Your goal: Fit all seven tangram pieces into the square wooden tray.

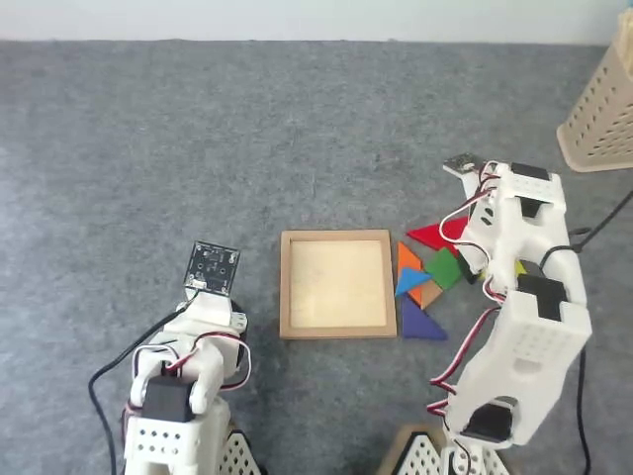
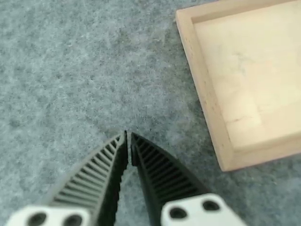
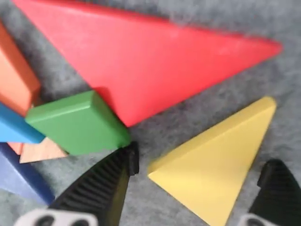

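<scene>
1. The yellow wooden triangle is lying flat on the grey carpet. It is sitting clear of its neighbours but just beside the large red wooden triangle and the green wooden square.
2. The right gripper is hanging directly over it with its jaws standing wide. One black finger is sitting by a corner of the yellow piece and the other beyond the opposite edge, and it is gripping nothing.
3. The triangle's tapering point is running out ahead of the fingers rather than across them, so a closing pinch is likely to catch its broad end.
4. The orange wooden piece, the blue wooden triangle, the pale bare-wood piece and the purple wooden triangle are sitting bunched together. They are lying between the yellow triangle and the square wooden tray.
5. The tray is lying mid-table with nothing in it, so all seven pieces are waiting outside. Any carry from the yellow triangle to the tray is going to cross that cluster.
6. The left gripper is hovering over bare carpet on the tray's far side from the pieces, with its fingers pressed together and holding nothing. The right arm is plainly the nearer one.
</scene>
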Motion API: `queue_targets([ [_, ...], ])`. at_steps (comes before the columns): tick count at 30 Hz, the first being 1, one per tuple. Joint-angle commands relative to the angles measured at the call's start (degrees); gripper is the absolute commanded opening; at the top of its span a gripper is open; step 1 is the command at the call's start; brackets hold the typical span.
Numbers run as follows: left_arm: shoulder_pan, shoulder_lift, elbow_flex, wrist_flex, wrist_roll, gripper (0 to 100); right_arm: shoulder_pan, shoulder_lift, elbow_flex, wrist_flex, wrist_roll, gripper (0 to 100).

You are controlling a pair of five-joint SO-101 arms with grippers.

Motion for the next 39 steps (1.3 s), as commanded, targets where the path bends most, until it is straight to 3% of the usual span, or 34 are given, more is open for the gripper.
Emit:
queue_targets([
  [1,-0.4,-1.2,-1.1,0.4,0.4,1,-0.1,0.9,-0.4,-2.3,1.1,29.7],
  [5,-0.4,-1.2,-1.1,0.4,0.4,1,-0.3,0.9,-0.4,-2.1,1.0,20.6],
  [17,-0.4,-1.2,-1.1,0.4,0.4,1,-0.3,-1.5,-0.3,-0.4,-2.3,21.4],
  [22,-0.4,-1.2,-1.1,0.4,0.4,1,-0.4,-12.3,3.3,5.0,4.9,31.6],
  [29,-0.4,-1.2,-1.1,0.4,0.4,1,0.6,-24.2,15.3,0.8,9.9,32.2],
  [35,-0.4,-1.2,-1.1,0.4,0.4,1,4.8,-23.3,16.2,-1.6,17.9,32.2],
  [39,-0.4,-1.2,-1.1,0.4,0.4,1,5.1,-18.0,16.0,-4.2,18.7,32.2],
])
